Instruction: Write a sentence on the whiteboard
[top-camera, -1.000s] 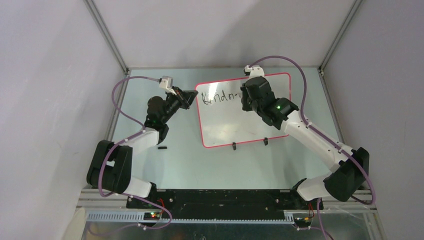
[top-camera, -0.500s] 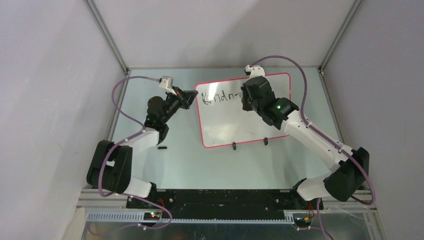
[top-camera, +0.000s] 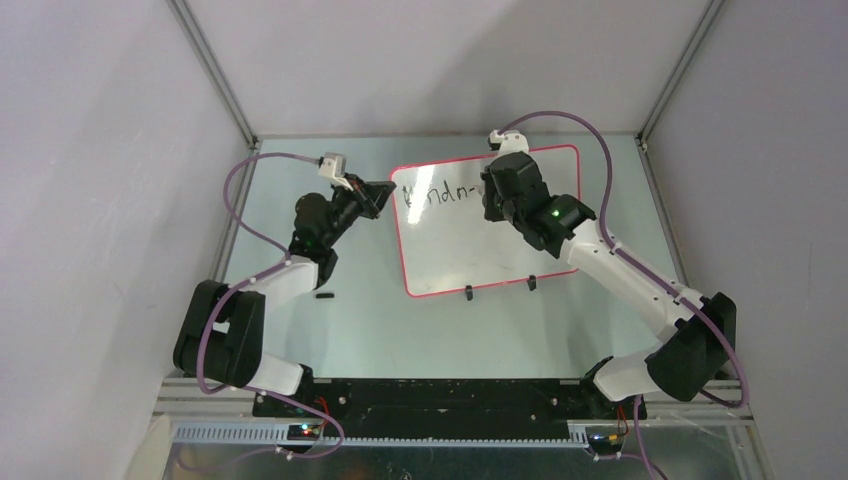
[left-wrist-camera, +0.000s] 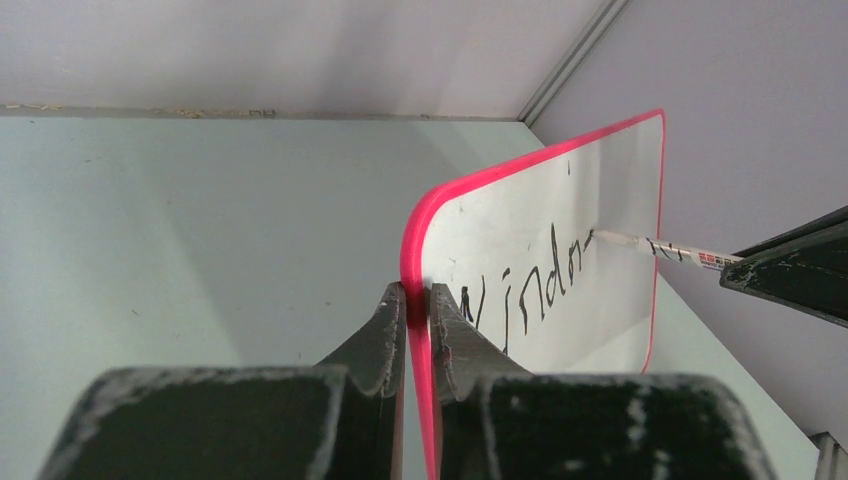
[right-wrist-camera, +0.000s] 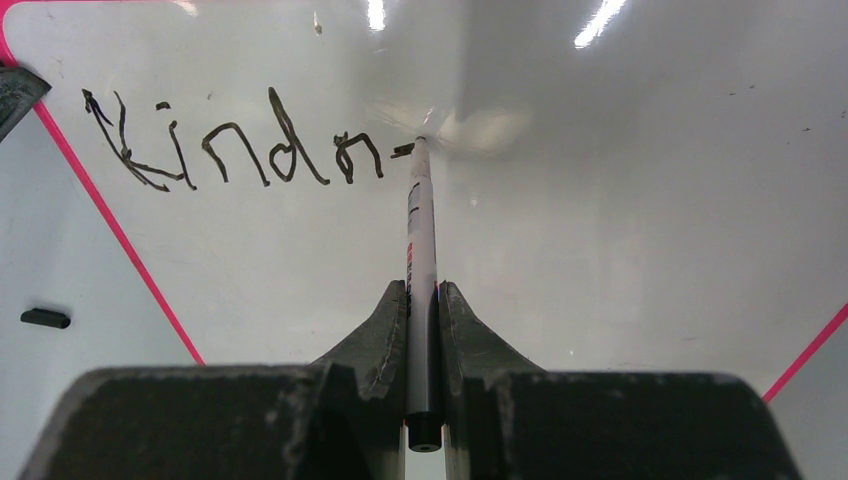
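The whiteboard (top-camera: 470, 245) with a red-pink rim stands on the table, two black clip feet at its near edge. The sentence (right-wrist-camera: 230, 152) reads "Kindn" plus a short stroke; it also shows in the left wrist view (left-wrist-camera: 525, 295) and the top view (top-camera: 440, 194). My left gripper (left-wrist-camera: 418, 298) is shut on the board's left rim (left-wrist-camera: 412, 250), near the top left corner (top-camera: 385, 192). My right gripper (right-wrist-camera: 423, 300) is shut on a white marker (right-wrist-camera: 420, 230), its tip touching the board right after the last stroke. The marker also shows in the left wrist view (left-wrist-camera: 660, 248).
A small black marker cap (top-camera: 323, 296) lies on the pale green table left of the board; it also shows in the right wrist view (right-wrist-camera: 45, 318). Grey walls and metal frame posts (top-camera: 215, 75) enclose the table on three sides.
Hardly any. The right gripper with the marker has stayed put over the board's top line; the left gripper keeps its hold on the rim.
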